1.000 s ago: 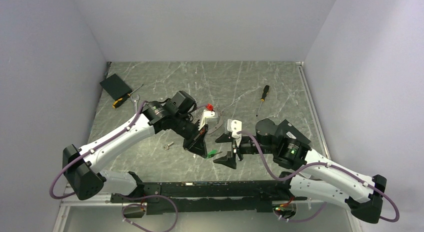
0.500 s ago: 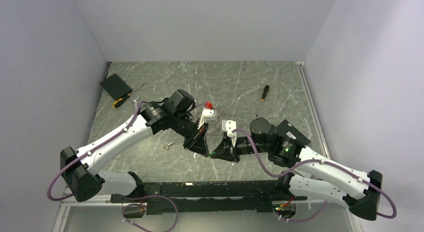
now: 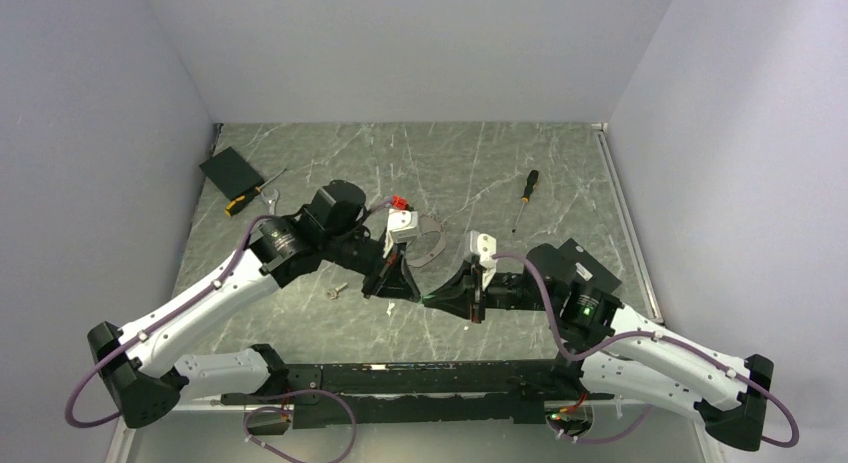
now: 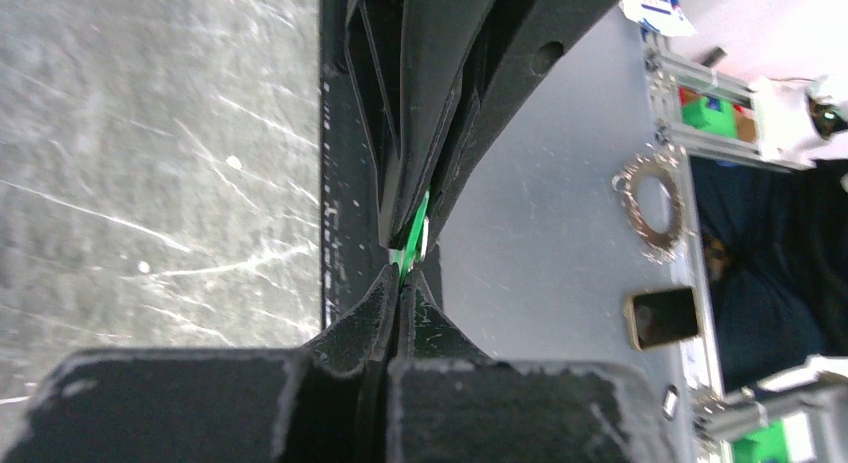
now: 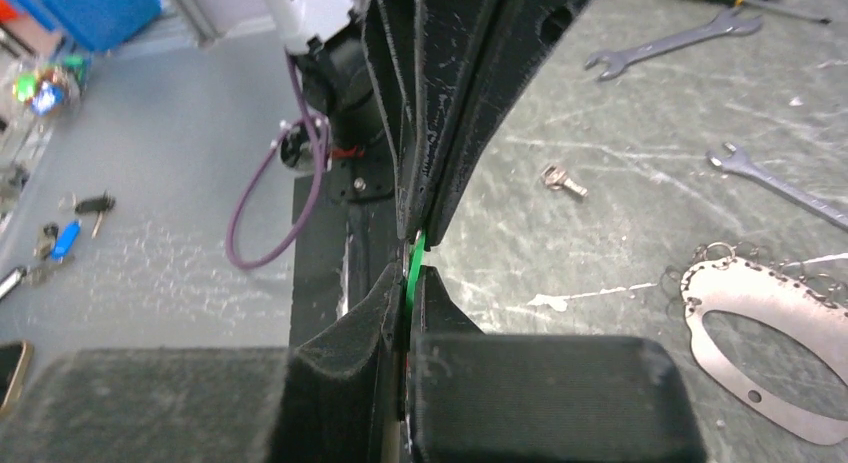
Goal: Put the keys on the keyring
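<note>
Grey marbled tabletop (image 3: 480, 163) below, and I have both arms meeting tip to tip over its near middle. The left gripper (image 4: 398, 283) and right gripper (image 5: 408, 283) each look pinched shut on the green key (image 5: 413, 255), a thin bright sliver seen edge-on and held off the surface. I read this as a regrip before threading. Next, one side must let go and the key's hole must be aimed at the keyring (image 5: 712, 253), whose links lie along the metal plate (image 5: 770, 323). The silvery bolt (image 5: 563, 180) lies apart, untouched.
</note>
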You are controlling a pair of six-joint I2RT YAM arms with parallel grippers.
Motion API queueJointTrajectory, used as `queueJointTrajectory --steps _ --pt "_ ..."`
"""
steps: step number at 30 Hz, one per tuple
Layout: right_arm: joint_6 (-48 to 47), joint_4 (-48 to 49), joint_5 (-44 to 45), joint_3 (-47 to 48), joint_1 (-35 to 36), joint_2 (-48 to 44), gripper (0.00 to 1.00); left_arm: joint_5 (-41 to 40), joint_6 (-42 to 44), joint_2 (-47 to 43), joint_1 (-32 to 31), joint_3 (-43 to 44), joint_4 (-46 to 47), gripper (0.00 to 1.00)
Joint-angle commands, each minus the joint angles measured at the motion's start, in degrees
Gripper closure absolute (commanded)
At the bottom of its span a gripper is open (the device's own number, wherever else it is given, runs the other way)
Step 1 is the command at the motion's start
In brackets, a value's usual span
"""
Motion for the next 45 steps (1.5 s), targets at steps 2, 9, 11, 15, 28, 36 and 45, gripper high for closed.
queueJointTrajectory --steps 2,9,11,15,28,36,45 --pt "6.1 3.5 7.4 -1.6 0.1 -2.9 0.82 -8.8 -5.3 -3.0 -0.1 0.9 8.4 1.00" --pt "7.5 -1.8 10.1 0.8 0.1 -2.9 0.29 -10.7 -8.9 -4.9 -0.1 0.3 13.9 1.00" --pt "7.4 -2.8 10.1 1.4 0.1 -3.8 0.27 -10.5 -8.3 -4.0 -0.1 1.4 12.4 1.00" --pt "6.2 -5.8 14.6 3.8 0.1 -6.5 0.21 -10.2 -8.8 -3.8 -0.1 1.4 13.3 1.00" --pt "5.0 -9.5 17.6 8.2 0.1 -8.9 0.38 -4.8 -7.4 -3.1 -0.1 1.4 13.5 1.00" --pt "-1.7 -14.2 18.2 11.2 0.1 -10.0 0.38 2.9 -3.4 -0.6 -0.1 4.9 6.3 1.00" --pt "-1.6 -13.2 13.2 11.0 0.1 -6.2 0.46 4.7 -4.9 0.2 -0.1 4.6 8.5 1.00"
